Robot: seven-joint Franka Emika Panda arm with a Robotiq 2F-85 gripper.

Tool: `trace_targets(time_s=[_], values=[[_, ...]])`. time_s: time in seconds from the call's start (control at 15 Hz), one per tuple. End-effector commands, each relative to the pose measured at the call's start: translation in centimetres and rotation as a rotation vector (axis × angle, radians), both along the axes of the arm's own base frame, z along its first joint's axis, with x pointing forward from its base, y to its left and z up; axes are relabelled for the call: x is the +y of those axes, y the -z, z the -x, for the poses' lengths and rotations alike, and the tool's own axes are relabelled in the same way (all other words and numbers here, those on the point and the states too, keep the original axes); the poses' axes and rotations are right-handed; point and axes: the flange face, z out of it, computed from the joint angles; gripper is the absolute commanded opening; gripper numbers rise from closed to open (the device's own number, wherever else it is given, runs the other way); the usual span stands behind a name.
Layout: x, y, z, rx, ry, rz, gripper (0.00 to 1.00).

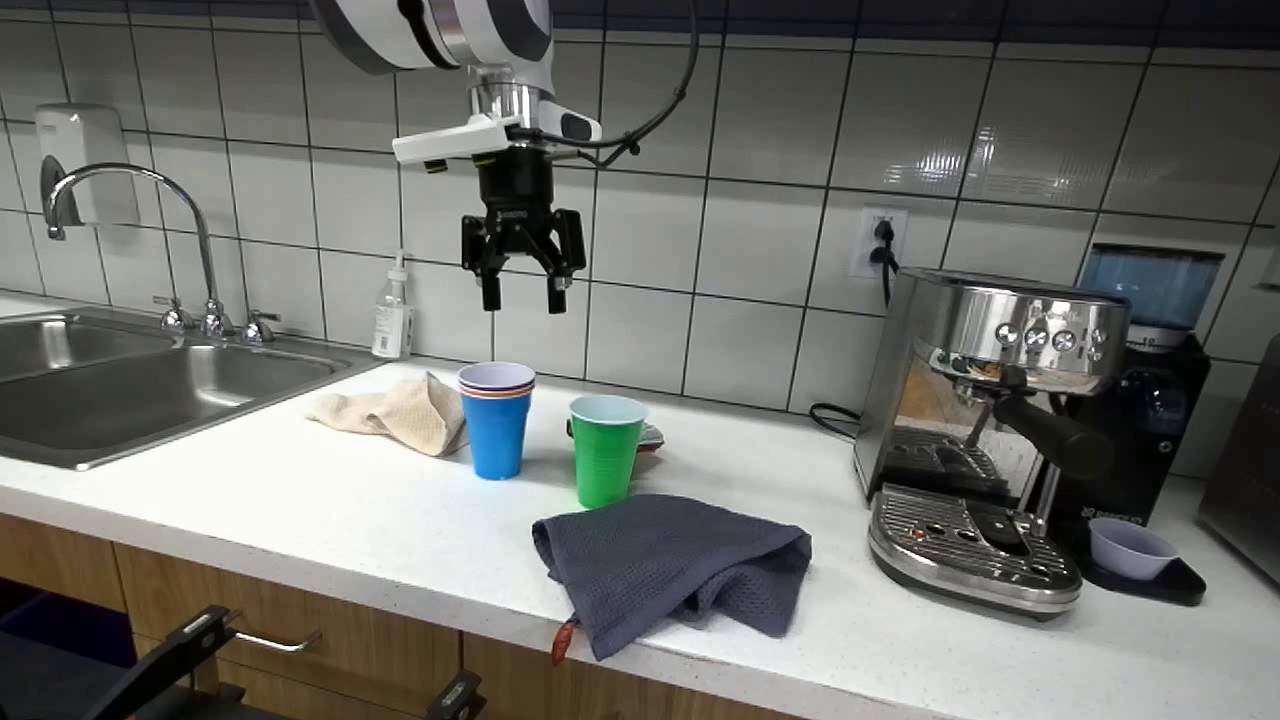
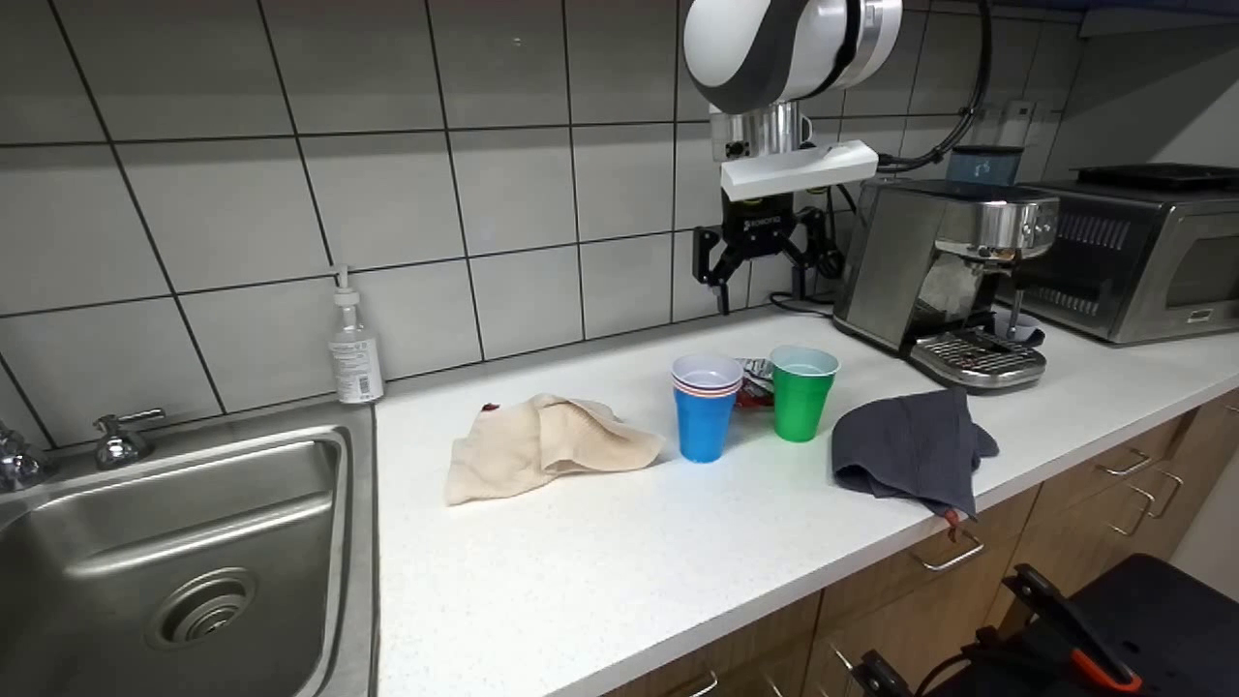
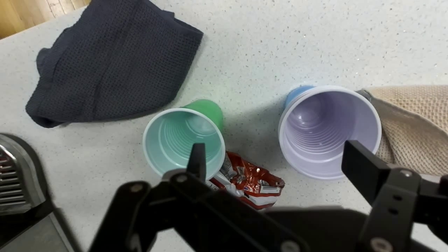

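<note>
Hand [image 1: 524, 302] spread wide, nada held, high above desk [image 1: 350, 510] btwn blue cups [image 1: 496, 437] left & green cup [image 1: 605, 462] right, wrapper [image 3: 254, 182] far side; prob. pre-grasp, any grab needs lining up w/ target, then lowering.

The white and grey arm [image 1: 495, 45] hangs in from above, its silver wrist [image 1: 508, 98] upright and its black claw [image 1: 524, 295] pointing down, two fingers [image 1: 491, 293] wide apart.
</note>
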Motion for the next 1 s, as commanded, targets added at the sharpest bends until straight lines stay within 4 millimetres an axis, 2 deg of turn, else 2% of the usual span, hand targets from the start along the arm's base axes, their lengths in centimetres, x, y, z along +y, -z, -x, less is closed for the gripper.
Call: trace_targets(time_s=[0.0, 0.33, 0.93], values=[[0.0, -0.1, 0.0, 0.001, 0.000, 0.000, 1.00], [-0.4, -0.1, -0.1, -0.004, -0.029, -0.011, 1.00], [-3.8, 0.2, 0.1, -0.010, -0.195, -0.019, 1.00]])
